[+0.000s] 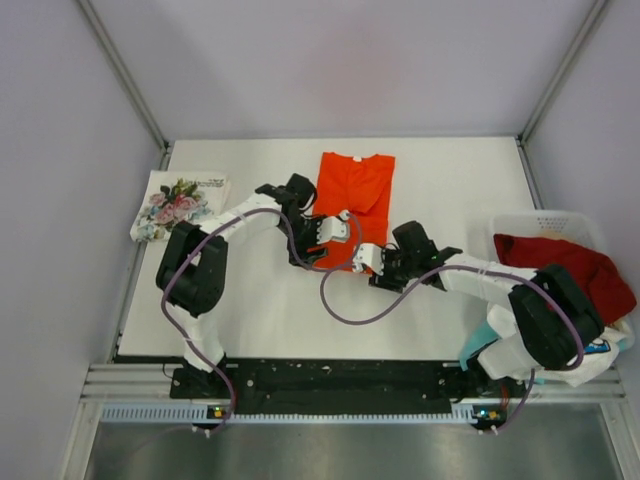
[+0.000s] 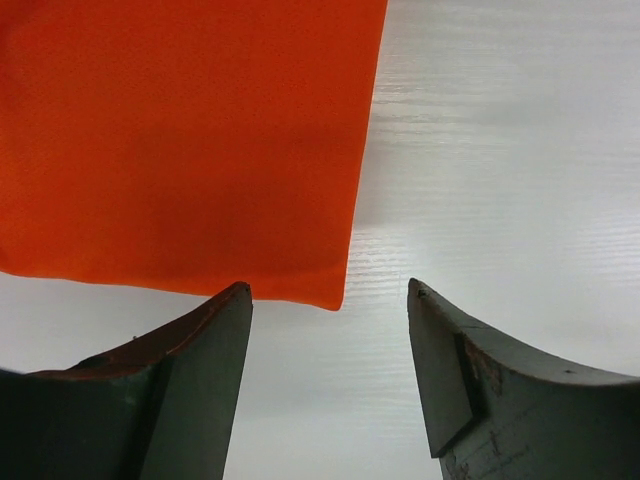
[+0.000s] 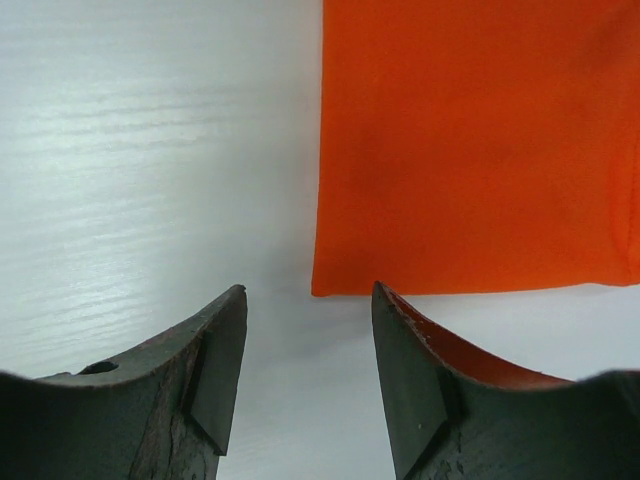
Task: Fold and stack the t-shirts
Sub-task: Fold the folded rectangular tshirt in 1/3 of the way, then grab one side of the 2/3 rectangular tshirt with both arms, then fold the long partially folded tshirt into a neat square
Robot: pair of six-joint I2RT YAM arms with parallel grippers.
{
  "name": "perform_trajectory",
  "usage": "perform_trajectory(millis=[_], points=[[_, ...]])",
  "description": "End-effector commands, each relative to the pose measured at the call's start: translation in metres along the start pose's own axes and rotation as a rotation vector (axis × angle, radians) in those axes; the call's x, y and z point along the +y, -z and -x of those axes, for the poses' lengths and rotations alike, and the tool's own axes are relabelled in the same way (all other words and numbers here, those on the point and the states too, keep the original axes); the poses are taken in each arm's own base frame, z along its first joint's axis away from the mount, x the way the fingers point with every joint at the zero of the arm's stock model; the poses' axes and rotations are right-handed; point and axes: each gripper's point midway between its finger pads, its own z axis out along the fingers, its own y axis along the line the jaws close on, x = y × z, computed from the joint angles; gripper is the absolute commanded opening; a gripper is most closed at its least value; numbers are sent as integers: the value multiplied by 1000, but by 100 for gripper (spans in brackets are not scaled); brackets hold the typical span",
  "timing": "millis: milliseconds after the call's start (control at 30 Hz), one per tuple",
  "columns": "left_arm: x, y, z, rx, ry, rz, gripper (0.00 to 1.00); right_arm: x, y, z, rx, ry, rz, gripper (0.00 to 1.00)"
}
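Observation:
A bright orange-red t-shirt (image 1: 356, 190) lies flat in a long narrow fold at the table's middle. My left gripper (image 1: 322, 243) is open and empty at its near left corner. In the left wrist view the shirt (image 2: 180, 140) fills the upper left, and its corner sits just beyond the gap of that gripper (image 2: 327, 290). My right gripper (image 1: 368, 262) is open and empty at the near right corner. In the right wrist view the shirt (image 3: 470, 140) ends just beyond that gripper (image 3: 309, 290). A folded white flower-print t-shirt (image 1: 178, 205) lies far left. A dark red t-shirt (image 1: 565, 265) lies crumpled in the basket.
The white lattice basket (image 1: 545, 220) stands at the table's right edge. The white table (image 1: 450, 190) is bounded by grey walls at back and sides. Purple cables loop from both arms over the near half.

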Motion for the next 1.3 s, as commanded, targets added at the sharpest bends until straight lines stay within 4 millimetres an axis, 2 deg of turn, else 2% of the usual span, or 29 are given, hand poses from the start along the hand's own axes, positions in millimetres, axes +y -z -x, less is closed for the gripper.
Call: perform_trajectory(millis=[0,200,267,333,400,500,567,667,833,1000,1067,1167,1267], points=[[7,-22,-7,46,-73,25,68,-25,-14,18,17,136,-69,52],[9,-41,-27,125,-78,37,67,-22,-26,6,68,122,-45,45],[12,-44,-31,146,-74,54,62,-20,-29,3,78,110,-30,32],[14,-44,-32,158,-76,63,50,-21,-29,0,99,98,-35,13],[13,-43,-34,182,-72,73,32,-21,-25,-3,123,94,-36,1],[12,-38,-39,214,-50,88,0,-18,-16,2,118,91,-34,0],[8,-30,-42,236,-26,101,0,-14,-7,10,104,81,-27,0],[-11,-10,-42,244,16,84,0,3,13,26,77,69,7,0],[-74,41,-33,206,76,-41,0,56,56,50,23,78,137,0],[-143,90,-32,190,116,-173,0,110,113,92,-147,51,305,0],[-162,106,-28,165,113,-206,0,122,135,111,-240,12,341,0],[-174,124,-20,132,108,-201,0,127,153,129,-319,-11,359,0],[-155,134,-9,121,126,-103,0,113,156,139,-335,-46,314,0]])
